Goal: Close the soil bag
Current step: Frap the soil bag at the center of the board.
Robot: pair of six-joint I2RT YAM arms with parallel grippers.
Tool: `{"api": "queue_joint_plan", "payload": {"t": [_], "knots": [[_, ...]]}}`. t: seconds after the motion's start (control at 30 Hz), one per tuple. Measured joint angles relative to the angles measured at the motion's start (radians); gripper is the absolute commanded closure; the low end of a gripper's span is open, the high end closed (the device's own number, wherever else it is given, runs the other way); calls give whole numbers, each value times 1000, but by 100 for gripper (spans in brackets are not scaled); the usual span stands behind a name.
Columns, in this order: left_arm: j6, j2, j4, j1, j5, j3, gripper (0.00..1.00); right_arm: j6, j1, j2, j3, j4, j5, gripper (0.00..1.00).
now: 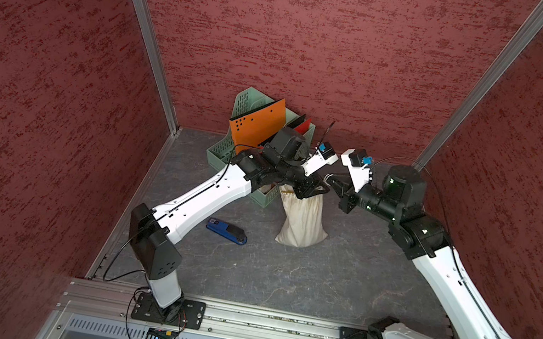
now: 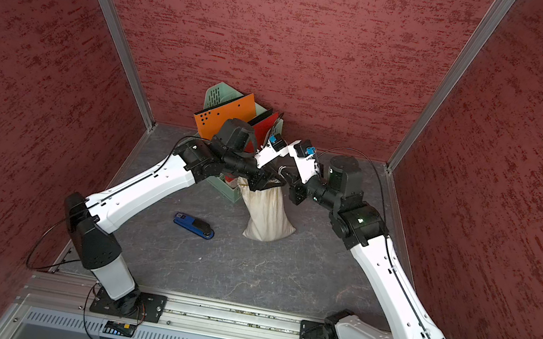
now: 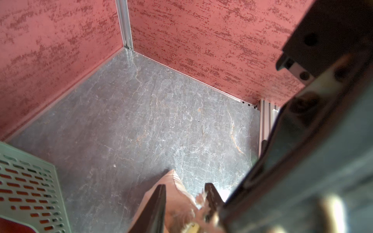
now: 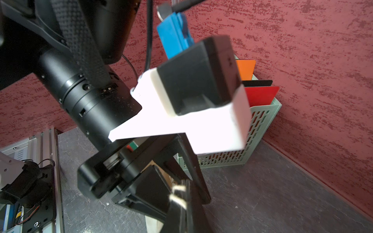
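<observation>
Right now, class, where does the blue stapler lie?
In both top views the blue stapler lies flat on the grey table, on the robot's left, nearer the camera than the green file basket and apart from the soil bag.

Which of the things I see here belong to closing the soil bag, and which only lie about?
For the job: soil bag; its cord; left claw, at the bag's neck; right claw, pinching the cord.
Lying about: blue stapler; green file basket; the orange, black and red folders in it.
</observation>
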State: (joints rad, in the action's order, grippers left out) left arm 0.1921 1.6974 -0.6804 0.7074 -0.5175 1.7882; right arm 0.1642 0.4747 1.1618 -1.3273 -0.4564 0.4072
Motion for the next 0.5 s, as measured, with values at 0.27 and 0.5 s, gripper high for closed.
{"api": "queue_joint_plan", "payload": {"t": [0.27,0.5], "knots": [[19,5,-29,8,27,16,87,-11,-1,0,0,-1,-21,100],[76,5,-74,24,118,27,88,-42,-1,-2,0,-16,-96,100]]}}
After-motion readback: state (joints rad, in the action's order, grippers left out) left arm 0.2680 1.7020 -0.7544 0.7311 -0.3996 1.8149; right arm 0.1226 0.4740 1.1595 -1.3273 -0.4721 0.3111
